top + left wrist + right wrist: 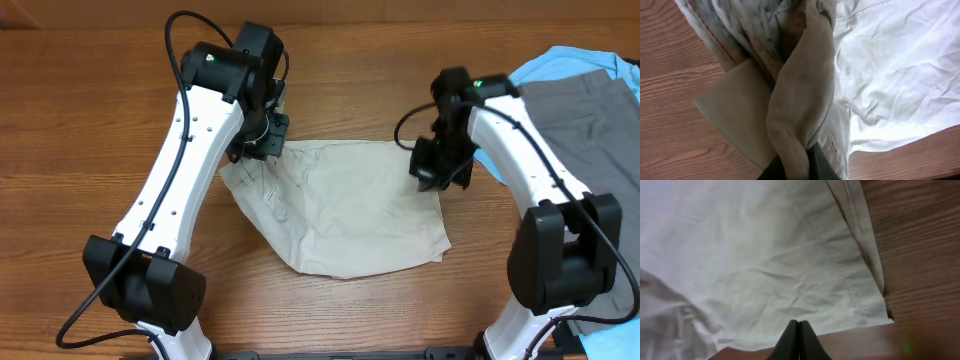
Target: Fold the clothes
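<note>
The clothes, pale beige shorts [345, 210], lie mostly spread out in the middle of the wooden table, wrinkled. My left gripper [262, 140] is at their far left corner. In the left wrist view a bunched fold of the shorts [805, 100] rises into that gripper [797, 162], which is shut on it. My right gripper [436, 172] hovers at the shorts' far right edge. The right wrist view shows this gripper [799, 326] shut with its fingers pressed together and nothing between them. The shorts [765, 265] lie flat beyond it.
Grey trousers [585, 120] lie at the right edge of the table on a light blue shirt [555, 65], partly under the right arm. Bare wood table [90, 120] surrounds the shorts.
</note>
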`<act>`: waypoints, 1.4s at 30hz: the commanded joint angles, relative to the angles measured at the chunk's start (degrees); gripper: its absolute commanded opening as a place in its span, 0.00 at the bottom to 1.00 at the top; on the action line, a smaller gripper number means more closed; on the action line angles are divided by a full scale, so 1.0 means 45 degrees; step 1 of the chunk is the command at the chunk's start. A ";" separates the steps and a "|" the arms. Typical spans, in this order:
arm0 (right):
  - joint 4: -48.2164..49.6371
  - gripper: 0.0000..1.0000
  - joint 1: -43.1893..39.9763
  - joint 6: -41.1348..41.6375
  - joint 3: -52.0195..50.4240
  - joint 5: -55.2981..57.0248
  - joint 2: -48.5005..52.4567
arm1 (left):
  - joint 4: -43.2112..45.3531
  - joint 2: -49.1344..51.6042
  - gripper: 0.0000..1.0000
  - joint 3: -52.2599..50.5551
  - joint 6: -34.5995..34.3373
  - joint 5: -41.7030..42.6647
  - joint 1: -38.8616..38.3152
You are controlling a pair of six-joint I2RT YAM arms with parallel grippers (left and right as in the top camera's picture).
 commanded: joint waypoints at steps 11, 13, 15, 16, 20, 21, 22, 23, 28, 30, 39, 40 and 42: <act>0.5994 0.04 0.0520 0.0563 -0.6314 -0.3541 0.0092 | 0.0942 -0.0495 0.04 0.1899 0.0238 -0.0894 -0.0500; 0.6970 0.04 0.0748 0.1064 -0.6921 -0.3876 0.0097 | 0.1209 -0.0476 0.04 0.1899 0.0559 -0.0899 -0.0641; 0.7757 0.04 0.1059 0.1511 -0.7329 -0.4056 0.0097 | 0.1360 -0.0466 0.04 0.1899 0.0899 -0.0937 -0.0801; 0.8126 0.04 0.1282 0.1724 -0.7480 -0.4056 0.0097 | 0.1452 -0.0466 0.04 0.1899 0.1088 -0.0996 -0.0913; 0.8990 0.04 0.2220 0.2229 -0.7597 -0.4046 0.0097 | 0.1729 -0.0466 0.04 0.1899 0.0908 -0.1433 -0.1321; 0.9160 0.04 0.2414 0.2361 -0.7597 -0.4041 0.0097 | 0.1749 -0.0466 0.04 0.1899 0.0733 -0.1404 -0.1399; 0.9292 0.04 0.2531 0.2477 -0.7597 -0.4041 0.0097 | 0.1763 -0.0466 0.04 0.1899 0.0534 -0.1365 -0.1481; 0.9413 0.04 0.2618 0.2506 -0.7597 -0.4041 0.0097 | 0.1768 -0.0466 0.04 0.1899 0.0408 -0.1258 -0.1549; 0.9437 0.04 0.2662 0.2501 -0.7562 -0.4041 0.0097 | 0.1758 -0.0432 0.04 0.1894 -0.1515 0.0908 -0.1661; 0.9437 0.04 0.2667 0.2501 -0.7562 -0.4041 0.0097 | 0.1739 -0.0403 0.05 0.1889 -0.1860 0.1719 -0.1681; 0.9481 0.04 0.2667 0.2501 -0.7562 -0.3891 0.0097 | 0.1899 -0.0403 0.09 0.0418 -0.1758 0.1744 -0.2225; 0.9481 0.04 0.2667 0.2501 -0.7562 -0.3857 0.0097 | 0.2064 -0.0403 0.09 0.0112 -0.1763 0.1768 -0.2322; 0.9481 0.04 0.2667 0.2501 -0.7562 -0.3842 0.0097 | 0.2409 -0.0403 0.10 -0.0384 -0.1773 0.1778 -0.2463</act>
